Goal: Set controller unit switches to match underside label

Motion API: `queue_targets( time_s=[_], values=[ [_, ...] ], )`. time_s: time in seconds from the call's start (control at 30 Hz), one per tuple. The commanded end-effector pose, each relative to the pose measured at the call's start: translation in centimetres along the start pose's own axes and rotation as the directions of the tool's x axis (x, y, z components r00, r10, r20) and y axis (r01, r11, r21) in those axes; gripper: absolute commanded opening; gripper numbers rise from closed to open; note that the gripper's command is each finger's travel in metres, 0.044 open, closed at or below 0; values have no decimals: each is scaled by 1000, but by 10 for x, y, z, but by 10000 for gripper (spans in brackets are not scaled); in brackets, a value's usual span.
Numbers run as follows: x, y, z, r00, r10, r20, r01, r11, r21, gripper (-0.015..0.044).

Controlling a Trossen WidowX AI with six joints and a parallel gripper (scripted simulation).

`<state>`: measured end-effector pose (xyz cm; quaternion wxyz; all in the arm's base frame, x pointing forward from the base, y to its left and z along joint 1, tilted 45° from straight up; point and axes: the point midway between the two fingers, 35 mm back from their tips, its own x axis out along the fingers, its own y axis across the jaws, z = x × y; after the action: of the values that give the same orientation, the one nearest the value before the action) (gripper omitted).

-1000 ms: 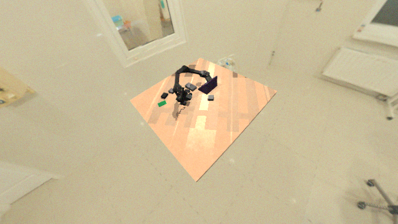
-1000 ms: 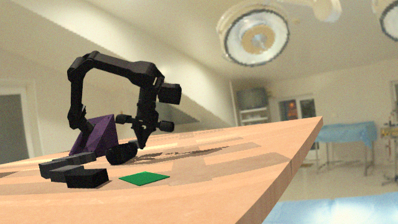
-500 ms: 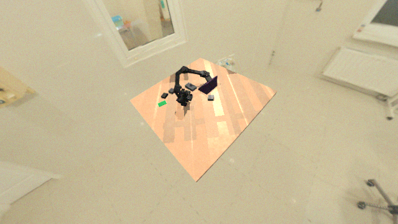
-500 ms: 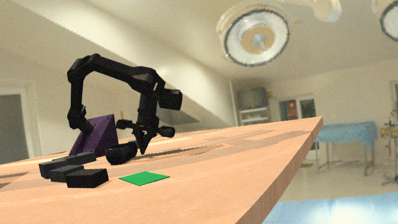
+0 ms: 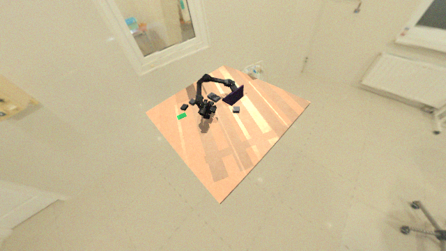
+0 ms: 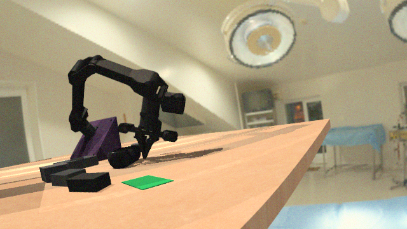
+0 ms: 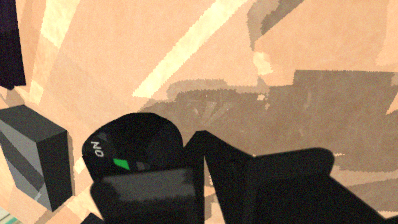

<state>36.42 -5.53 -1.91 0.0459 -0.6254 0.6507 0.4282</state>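
The dark controller unit [image 6: 122, 158] [image 7: 140, 127] sits on the bench. In the wrist view its rounded end shows an ON marking, one green patch and a dark patch beside it; the fingers cover the other switches. Its underside label is hidden. My gripper [image 6: 145, 157] [image 7: 201, 135] is shut and empty, pointing down. Its tips are low at the unit, by its right end in the exterior view; whether they touch it I cannot tell. In the top view the arm hides most of the unit.
A purple slanted panel [image 5: 234, 96] [image 6: 103, 138] [image 7: 9, 45] stands behind the unit. A grey block [image 7: 50, 160] is left in the wrist view. A black block [image 6: 89, 182] and several grey modules lie nearby. A flat green square [image 5: 181, 116] [image 6: 147, 182] lies on the bench.
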Motion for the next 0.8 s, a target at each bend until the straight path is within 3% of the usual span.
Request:
queue_targets(
  time_s=[0.0, 0.77],
  values=[
    [-1, 3, -3, 1000, -6, -6, 6, 1000, 2, 0],
    [-7, 7, 0, 1000, -8, -1, 8, 1000, 1, 0]
  ],
)
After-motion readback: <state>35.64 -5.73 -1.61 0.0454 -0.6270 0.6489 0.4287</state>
